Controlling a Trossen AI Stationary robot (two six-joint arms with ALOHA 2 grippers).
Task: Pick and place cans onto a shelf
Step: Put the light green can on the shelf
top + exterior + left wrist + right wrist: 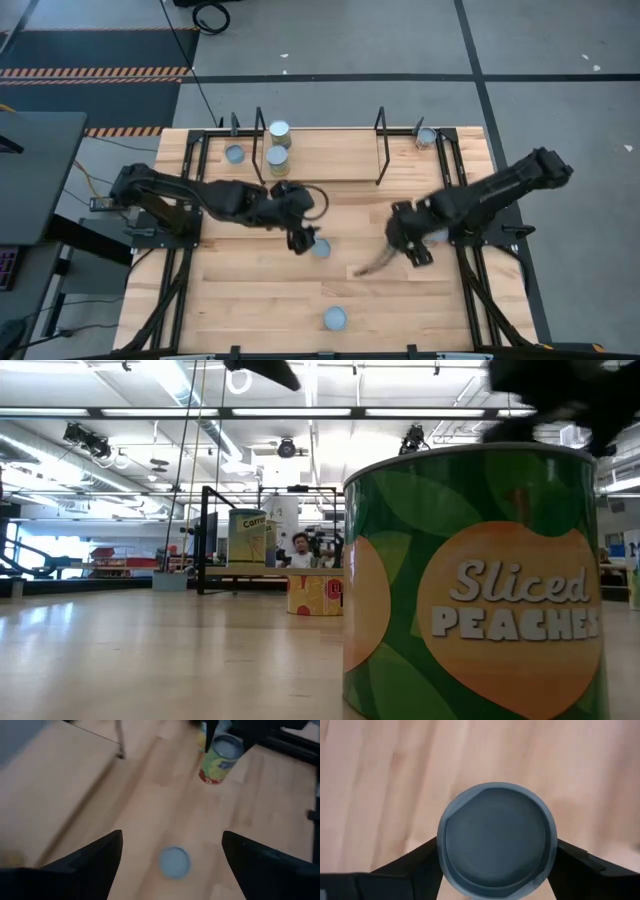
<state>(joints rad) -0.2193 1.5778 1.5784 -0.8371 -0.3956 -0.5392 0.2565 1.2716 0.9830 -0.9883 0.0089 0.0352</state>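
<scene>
Left end effector (303, 243) hovers fingers apart, mid-bench, with an upright can (321, 248) just beside and below it. Right end effector (408, 247) holds another can (497, 852) from above — fingers clamped on it, off the bench. Shelf (300, 150) lies at the bench's far edge.

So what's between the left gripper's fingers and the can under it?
Nothing. In the left wrist view the open left gripper hangs over the can with only bare table close around it.

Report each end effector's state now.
Left end effector: open, above a can.
Right end effector: closed on a can, carrying it.
</scene>
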